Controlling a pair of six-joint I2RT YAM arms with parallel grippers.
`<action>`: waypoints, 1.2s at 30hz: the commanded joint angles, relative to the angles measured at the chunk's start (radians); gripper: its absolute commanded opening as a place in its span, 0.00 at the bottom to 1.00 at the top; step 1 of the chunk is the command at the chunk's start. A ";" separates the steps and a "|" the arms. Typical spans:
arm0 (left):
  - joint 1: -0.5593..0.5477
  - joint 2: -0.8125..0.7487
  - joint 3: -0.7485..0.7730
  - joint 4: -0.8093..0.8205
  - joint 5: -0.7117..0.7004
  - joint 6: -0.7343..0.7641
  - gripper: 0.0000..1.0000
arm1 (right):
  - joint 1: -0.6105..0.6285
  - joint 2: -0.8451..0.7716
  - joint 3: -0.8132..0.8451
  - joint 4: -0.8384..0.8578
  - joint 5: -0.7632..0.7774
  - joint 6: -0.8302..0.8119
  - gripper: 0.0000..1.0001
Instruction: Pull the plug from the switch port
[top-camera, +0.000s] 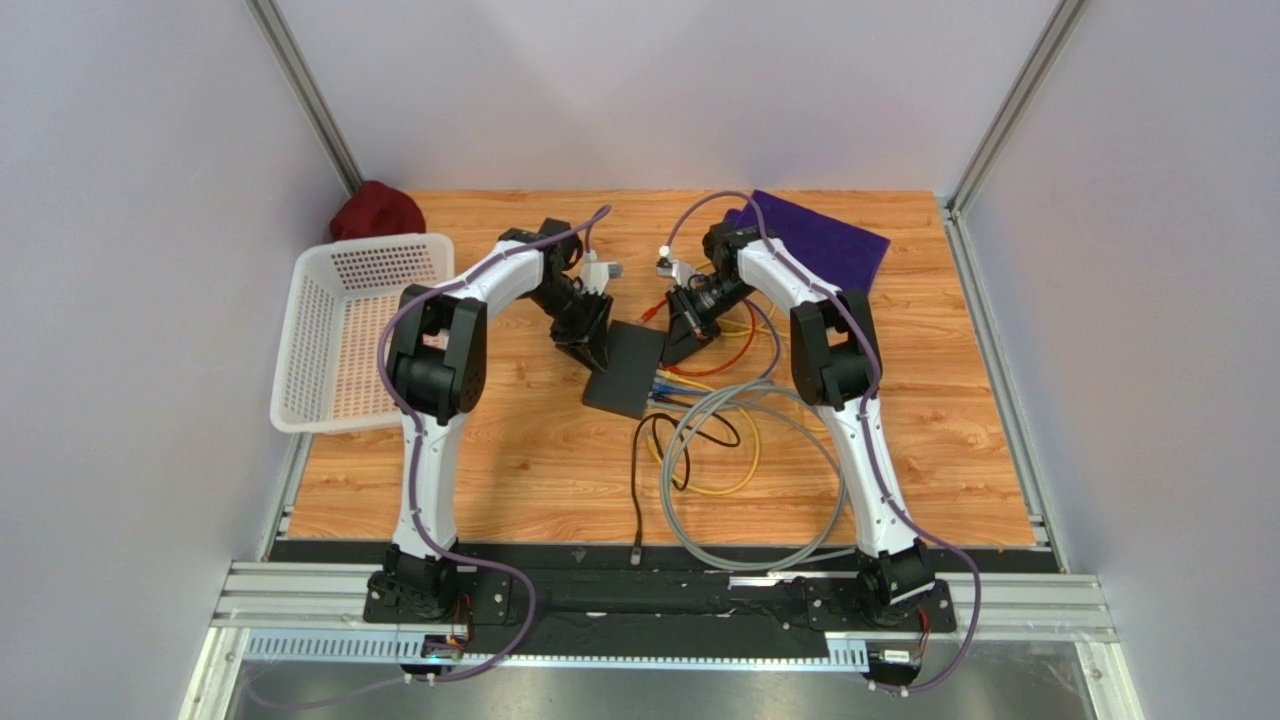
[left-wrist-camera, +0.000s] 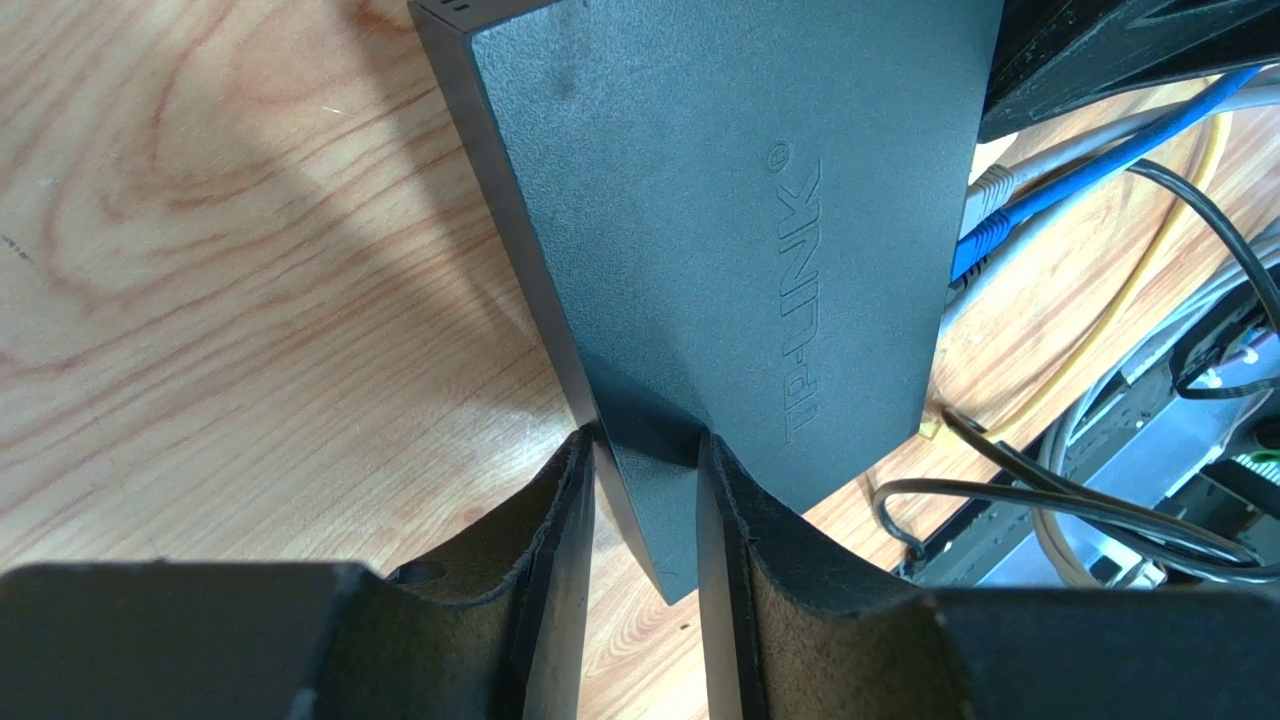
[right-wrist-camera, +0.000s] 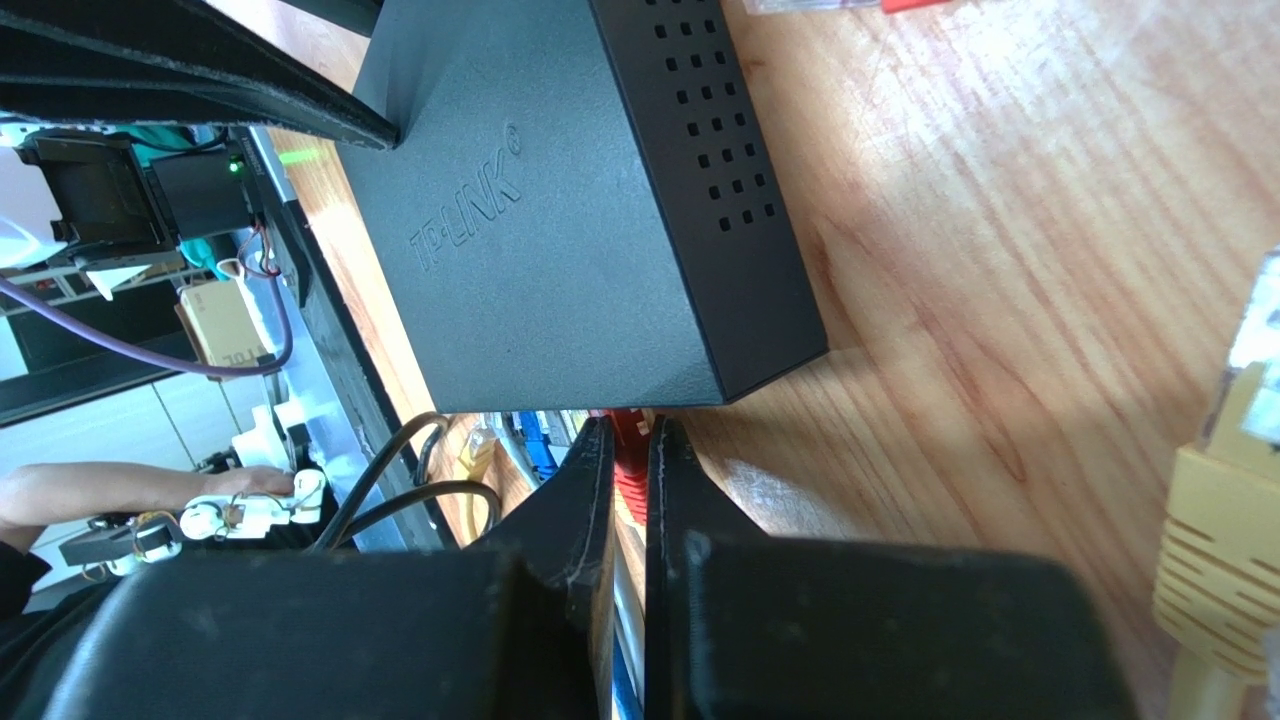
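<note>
switch (left-wrist-camera: 721, 225) in left end effector (left-wrist-camera: 646, 450), right one (right-wrist-camera: 631, 438) maybe pinching plug (right-wrist-camera: 630, 471)

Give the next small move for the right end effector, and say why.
Probably pull the right end effector straight back from the small flat matte-black switch box: it is shut on the red plug at the box's port side, and the left end effector clamps the box's corner.

The embossed lettering (right-wrist-camera: 466, 222) "TP-LINK", followed by a small circled mark, stands on the flat black top of the switch (right-wrist-camera: 601, 300), readable in both wrist views.
</note>
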 joint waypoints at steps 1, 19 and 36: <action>-0.026 0.038 -0.002 0.039 -0.067 0.016 0.36 | 0.035 0.053 -0.065 -0.048 0.133 -0.069 0.00; -0.025 0.037 -0.003 0.037 -0.072 0.018 0.35 | -0.008 0.024 -0.141 -0.051 0.090 -0.054 0.00; -0.023 0.026 -0.008 0.034 -0.093 0.035 0.35 | -0.071 0.017 -0.025 -0.203 0.150 -0.160 0.00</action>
